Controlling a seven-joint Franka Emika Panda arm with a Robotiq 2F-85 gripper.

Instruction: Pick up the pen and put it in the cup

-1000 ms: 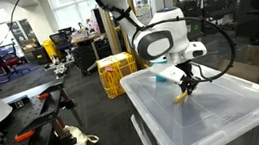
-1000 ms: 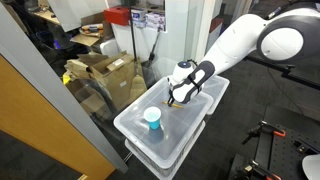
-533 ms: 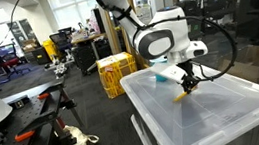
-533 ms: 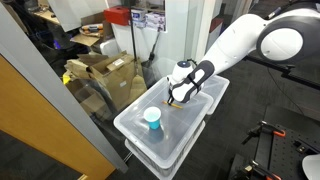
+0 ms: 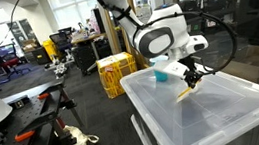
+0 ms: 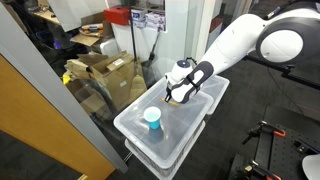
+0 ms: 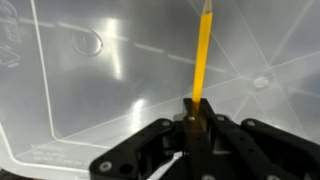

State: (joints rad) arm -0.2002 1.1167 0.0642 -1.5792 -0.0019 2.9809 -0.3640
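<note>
The pen (image 7: 203, 55) is pinched partway along its length between the fingertips of the gripper (image 7: 197, 112); the jaws are pressed onto it, and much of its length is left free beyond them. In the wrist view its long axis runs straight out from the jaws and away from the camera, leaning a little to the right, with the free tip farthest from the gripper. In an exterior view the pen (image 5: 185, 91) is seen slanting down and to the left from the gripper (image 5: 189, 78), its tip pointed at the clear lid (image 5: 215, 112) of a storage bin. The tip is judged to be just clear of that lid, though contact cannot be ruled out. The cup (image 6: 152, 119) is stood upright on the same lid (image 6: 185, 120), with its mouth open upward. It is set apart from the gripper (image 6: 176, 96), to the left of it and farther from the camera in that view. The coming move is therefore judged to turn on this offset: the pen has to be carried leftward and away from the camera over the cup's rim. Its long axis would need to be brought closer to upright, so that the free tip enters the mouth first.
</note>
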